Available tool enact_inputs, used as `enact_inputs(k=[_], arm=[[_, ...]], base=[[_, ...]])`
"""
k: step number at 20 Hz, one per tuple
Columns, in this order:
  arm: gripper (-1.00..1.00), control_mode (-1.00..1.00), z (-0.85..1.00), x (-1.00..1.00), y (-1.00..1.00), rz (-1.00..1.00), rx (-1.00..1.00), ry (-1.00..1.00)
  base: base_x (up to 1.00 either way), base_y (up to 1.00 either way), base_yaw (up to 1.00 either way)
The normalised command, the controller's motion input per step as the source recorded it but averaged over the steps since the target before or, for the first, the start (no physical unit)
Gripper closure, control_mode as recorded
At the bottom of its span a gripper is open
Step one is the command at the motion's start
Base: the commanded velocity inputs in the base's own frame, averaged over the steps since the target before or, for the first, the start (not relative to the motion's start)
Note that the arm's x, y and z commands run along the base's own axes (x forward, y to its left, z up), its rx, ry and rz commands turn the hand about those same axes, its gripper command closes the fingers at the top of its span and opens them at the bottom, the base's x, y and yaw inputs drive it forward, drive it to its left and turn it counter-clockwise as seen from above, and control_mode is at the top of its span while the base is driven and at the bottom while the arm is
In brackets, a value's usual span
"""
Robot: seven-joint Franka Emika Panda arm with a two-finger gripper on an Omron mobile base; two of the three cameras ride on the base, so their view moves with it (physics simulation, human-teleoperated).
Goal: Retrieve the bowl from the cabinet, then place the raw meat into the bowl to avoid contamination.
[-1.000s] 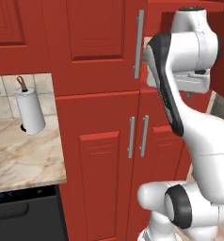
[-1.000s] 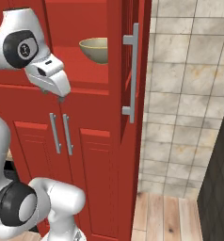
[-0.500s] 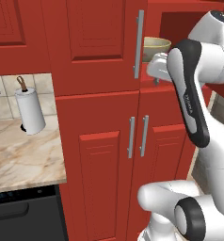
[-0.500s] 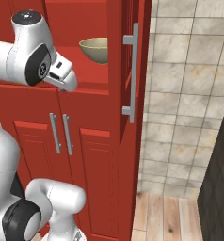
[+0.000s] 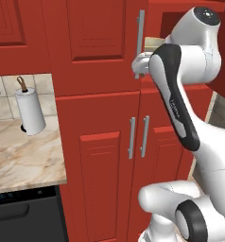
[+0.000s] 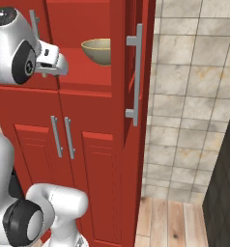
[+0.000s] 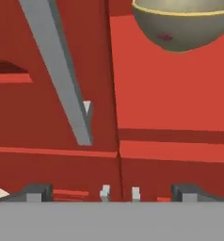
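While the bowl (image 6: pixel 98 50) is sitting on the open cabinet (image 6: pixel 88 144) shelf, the gripper (image 6: pixel 59 65) is hovering nearby, jaws wide apart; rigid, smooth and probably slippery, the bowl is asking for a rim pinch.

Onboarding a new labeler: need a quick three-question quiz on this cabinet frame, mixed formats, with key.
1. True or false: the bowl sits on a shelf inside the open upper part of the cabinet.
2. Multiple choice: the gripper jaws are A) shut on the bowl, B) open and empty, C) shut on a door handle.
3. Fill in: on the counter left of the cabinet stands a paper-towel ____.

Key: 1 true; 2 B; 3 roll.
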Motion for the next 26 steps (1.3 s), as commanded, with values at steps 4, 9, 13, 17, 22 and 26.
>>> enact_inputs(k=[4,9,13,17,22,26], arm=[[-1.00,-1.00,0.00,0.21,0.59,0.01,-0.13,-0.23],[-1.00,-1.00,-0.07,0.50,0.14,-0.06,-0.06,-0.06],[-1.00,-1.00,0.04,0.39,-0.02,-0.01,-0.01,0.00],[-1.00,-1.00,0.12,0.21,-0.16,-0.04,0.00,0.00],[-1.00,-1.00,-0.06,0.30,0.00,-0.05,-0.01,-0.04],[1.00,-1.00,-0.22,0.32,0.08,-0.04,0.00,-0.15]], base=[[0.00,0.00,0.00],[0.00,0.00,0.00],[0.00,0.00,0.00],[0.00,0.00,0.00],[0.00,0.00,0.00],[0.00,0.00,0.00]])
